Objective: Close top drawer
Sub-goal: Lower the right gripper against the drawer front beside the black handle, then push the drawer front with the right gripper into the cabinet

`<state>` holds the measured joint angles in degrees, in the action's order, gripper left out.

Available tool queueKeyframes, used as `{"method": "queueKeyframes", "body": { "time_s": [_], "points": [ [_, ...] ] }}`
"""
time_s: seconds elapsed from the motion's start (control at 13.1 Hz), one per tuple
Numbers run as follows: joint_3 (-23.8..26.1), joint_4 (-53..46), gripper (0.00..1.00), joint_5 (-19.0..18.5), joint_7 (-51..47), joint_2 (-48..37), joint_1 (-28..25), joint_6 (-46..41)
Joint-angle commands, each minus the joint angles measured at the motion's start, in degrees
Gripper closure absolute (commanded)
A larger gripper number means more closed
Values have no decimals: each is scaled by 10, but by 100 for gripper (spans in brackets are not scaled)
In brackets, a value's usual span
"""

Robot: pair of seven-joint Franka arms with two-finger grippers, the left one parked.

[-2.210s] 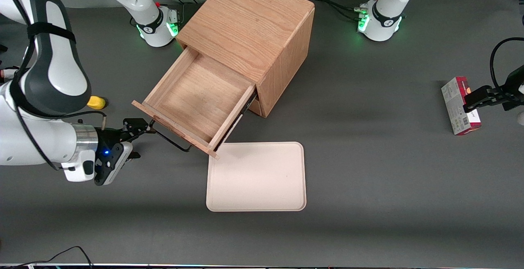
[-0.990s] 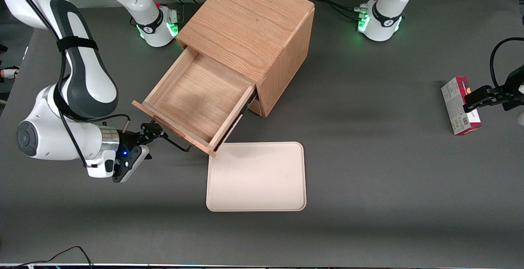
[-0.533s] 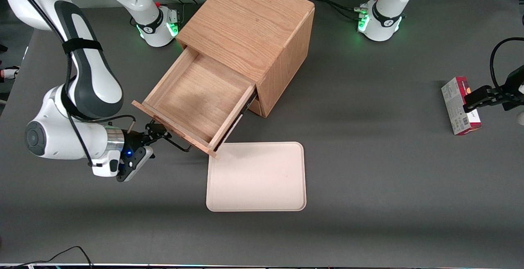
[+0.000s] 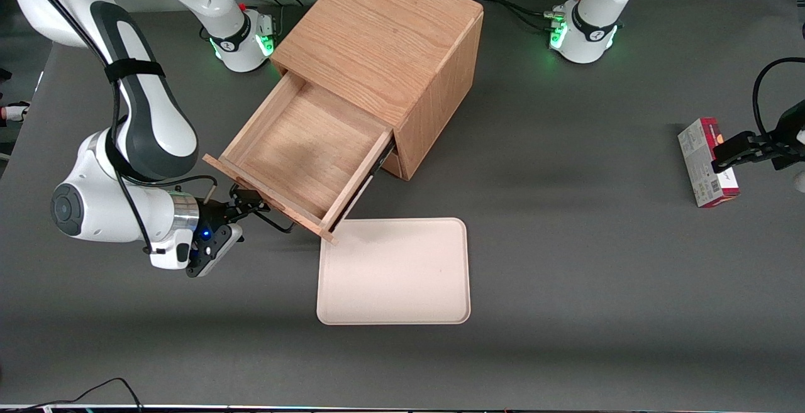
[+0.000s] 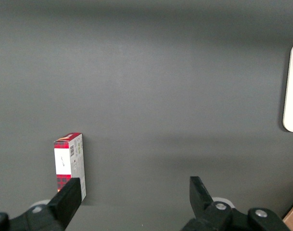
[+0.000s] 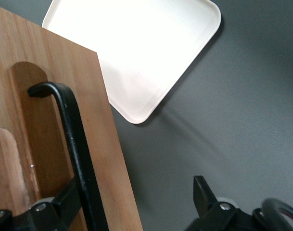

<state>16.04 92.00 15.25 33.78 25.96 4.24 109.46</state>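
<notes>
The drawer [image 4: 306,149] stands pulled well out of the cabinet [image 4: 383,48], which sits near the table's [image 4: 566,243] edge farthest from the front camera. The gripper [image 4: 248,202] is at the drawer front, jaws spread, one finger [image 6: 57,207] against the wire handle [image 6: 74,144], gripping nothing. Being rigid wood on slides, it should glide under a flat push on the front panel; the thin handle looks slippery.

Top drawer [image 6: 45,120] front cut off by edge; tool [image 6: 136,202] fingertips hidden.
</notes>
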Motion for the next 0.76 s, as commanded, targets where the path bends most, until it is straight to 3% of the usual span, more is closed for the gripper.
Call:
{"method": "queueKeyframes", "body": {
  "time_s": [0.0,0.69],
  "points": [
    [14,52,0,5,-29,-35,0,31],
    [29,121,0,28,-40,-100,2,36]
  ]
}}
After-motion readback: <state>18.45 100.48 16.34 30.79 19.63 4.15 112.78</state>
